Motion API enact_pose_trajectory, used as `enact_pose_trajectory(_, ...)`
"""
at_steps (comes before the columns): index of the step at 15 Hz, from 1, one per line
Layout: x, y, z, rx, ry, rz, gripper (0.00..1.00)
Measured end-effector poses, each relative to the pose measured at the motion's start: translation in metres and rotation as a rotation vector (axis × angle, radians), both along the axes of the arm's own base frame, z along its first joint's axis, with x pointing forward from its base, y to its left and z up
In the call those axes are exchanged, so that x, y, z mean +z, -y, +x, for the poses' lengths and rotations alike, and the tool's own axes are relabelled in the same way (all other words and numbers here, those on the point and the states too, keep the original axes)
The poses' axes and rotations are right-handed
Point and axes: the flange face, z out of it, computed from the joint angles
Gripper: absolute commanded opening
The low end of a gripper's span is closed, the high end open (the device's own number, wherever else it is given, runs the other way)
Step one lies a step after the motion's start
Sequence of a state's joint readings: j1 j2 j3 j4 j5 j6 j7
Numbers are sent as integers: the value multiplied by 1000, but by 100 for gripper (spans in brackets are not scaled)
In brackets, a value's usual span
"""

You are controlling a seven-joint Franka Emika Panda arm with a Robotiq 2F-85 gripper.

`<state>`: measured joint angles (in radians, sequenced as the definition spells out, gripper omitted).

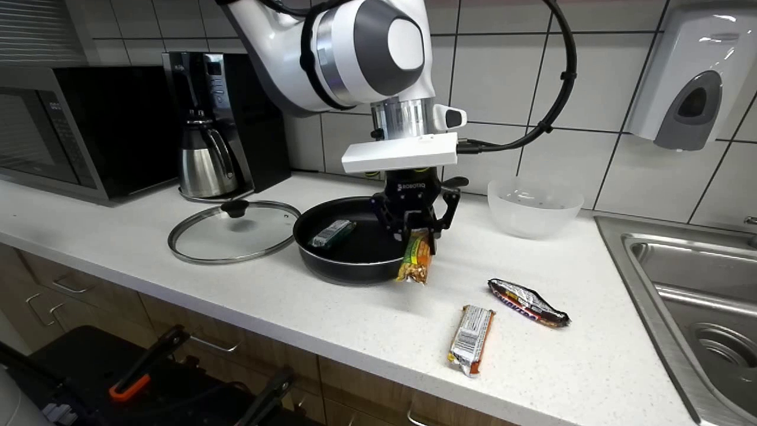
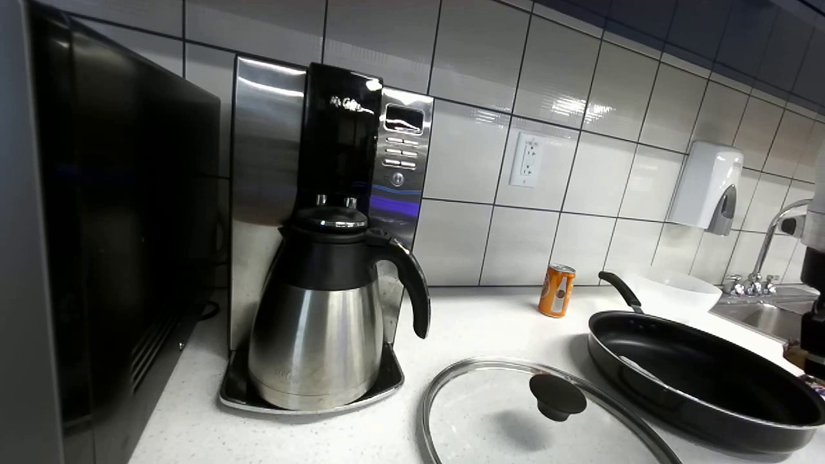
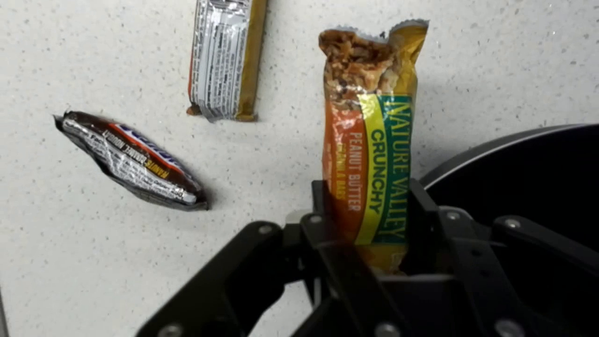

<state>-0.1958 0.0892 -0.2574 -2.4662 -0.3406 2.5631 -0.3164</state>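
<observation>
Wall tiles [image 1: 497,77] back the scene, and in front of them runs a speckled white worktop [image 1: 248,296] with a black frying pan [image 1: 349,272] standing on it. From where I stand, facing those tiles, a white-and-grey robot arm [image 1: 378,47] leans down over the right side of the pan. Well to the pan's left is a black microwave [image 1: 118,118]; well to its right, a stainless-steel sink [image 1: 641,284]. Behind the pan and to its left, a coffee maker [image 2: 341,148] stands near the tiles with its steel carafe [image 2: 316,341]. A glass lid [image 1: 236,234] with a black knob lies just left of the pan, and a frosted bowl [image 1: 535,210] sits right of it, near the tiles. The black gripper [image 3: 371,201] hangs by the pan's right rim, its fingers pinched on a Nature Valley Crunchy peanut butter granola bar [image 3: 369,154], which hangs beside that rim; I can't tell whether bar and pan touch. An orange drink can [image 2: 557,291] stands behind the pan. To the front and right of the pan lie a Snickers bar [image 1: 528,303] and a silver-backed wrapped bar [image 1: 471,339], near each other but apart. A dark-green-wrapped bar [image 1: 333,234] rests inside the pan, toward its left side.
</observation>
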Motion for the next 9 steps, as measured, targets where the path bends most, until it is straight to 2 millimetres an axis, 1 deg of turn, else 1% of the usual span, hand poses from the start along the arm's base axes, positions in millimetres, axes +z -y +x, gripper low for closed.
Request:
enact_pose_trajectory(6,14,-28,30,47,42,-10,16)
enact_pose_trajectory(9,13,-45,46,68,46,1,16)
